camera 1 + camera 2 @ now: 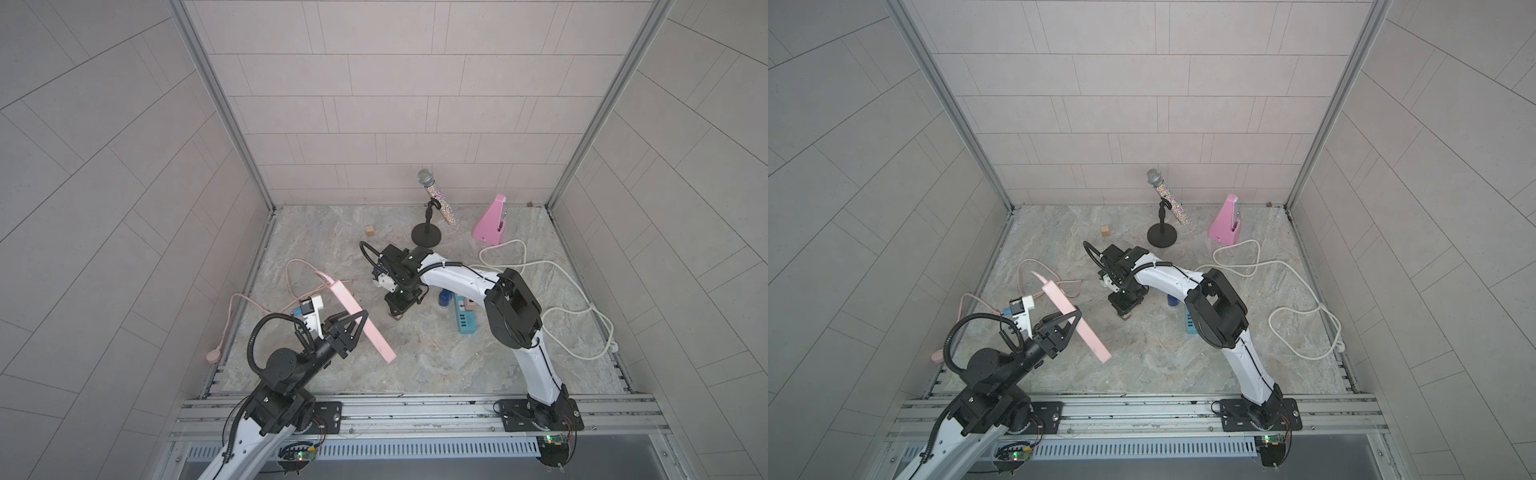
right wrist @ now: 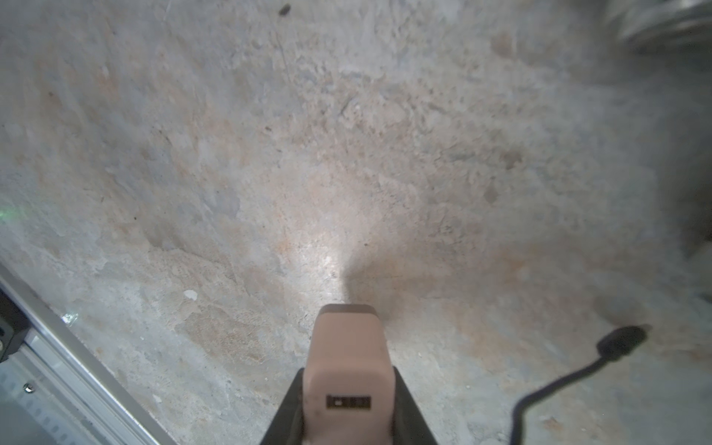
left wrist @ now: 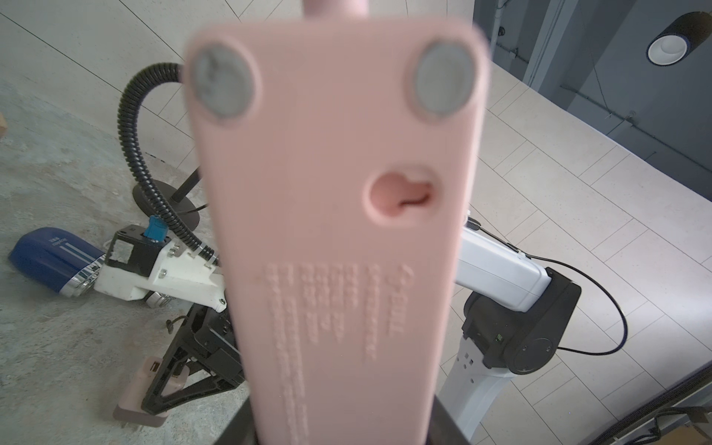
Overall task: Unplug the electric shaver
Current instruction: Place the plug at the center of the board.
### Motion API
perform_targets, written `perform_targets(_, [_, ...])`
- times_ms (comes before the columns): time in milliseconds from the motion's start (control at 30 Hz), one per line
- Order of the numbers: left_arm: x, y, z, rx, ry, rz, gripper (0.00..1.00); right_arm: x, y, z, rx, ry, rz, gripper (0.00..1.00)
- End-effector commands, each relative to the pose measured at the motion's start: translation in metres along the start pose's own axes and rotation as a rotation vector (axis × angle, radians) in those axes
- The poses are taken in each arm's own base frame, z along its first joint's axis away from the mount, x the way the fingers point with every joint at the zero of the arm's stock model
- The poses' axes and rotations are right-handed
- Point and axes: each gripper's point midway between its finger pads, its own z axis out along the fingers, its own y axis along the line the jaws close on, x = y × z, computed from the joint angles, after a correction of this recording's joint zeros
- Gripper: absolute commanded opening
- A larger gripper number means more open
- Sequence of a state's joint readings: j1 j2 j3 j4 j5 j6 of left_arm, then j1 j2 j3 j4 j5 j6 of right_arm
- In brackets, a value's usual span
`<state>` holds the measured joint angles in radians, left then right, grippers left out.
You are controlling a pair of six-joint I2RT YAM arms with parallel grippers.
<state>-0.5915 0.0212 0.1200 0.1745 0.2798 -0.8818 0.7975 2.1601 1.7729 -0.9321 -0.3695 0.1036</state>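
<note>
The blue electric shaver [image 3: 50,258] lies on the stone table beside my right arm, and shows partly in both top views [image 1: 444,297] [image 1: 1172,301]. My right gripper [image 2: 348,408] [image 1: 397,313] points down at the table, shut on a beige plug adapter [image 2: 346,346] [image 3: 135,393] whose USB port shows empty. A loose black cord end [image 2: 620,343] lies on the table next to it. My left gripper [image 3: 346,431] [image 1: 359,322] is shut on a pink power strip [image 1: 374,336] [image 1: 1092,336], held tilted above the table with its underside to the wrist camera.
A teal power strip [image 1: 467,322] lies under my right arm. At the back stand a microphone on a stand [image 1: 426,232], a pink metronome [image 1: 492,224] and a wooden cube [image 1: 370,230]. A white cable [image 1: 561,291] loops at the right. The pink strip's cord [image 1: 291,270] trails left.
</note>
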Motion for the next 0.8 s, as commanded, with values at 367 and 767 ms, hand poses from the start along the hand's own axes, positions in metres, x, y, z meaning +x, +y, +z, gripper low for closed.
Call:
perform_targets(367, [-0.026, -0.036, -0.006, 0.102, -0.074, 0.044, 0.00, 0.001, 0.032, 0.004, -0.269, -0.004, -0.016, 0.28])
perform_targets(767, [-0.026, -0.035, -0.006, 0.097, -0.076, 0.046, 0.00, 0.003, 0.001, 0.011, -0.216, 0.010, 0.037, 0.43])
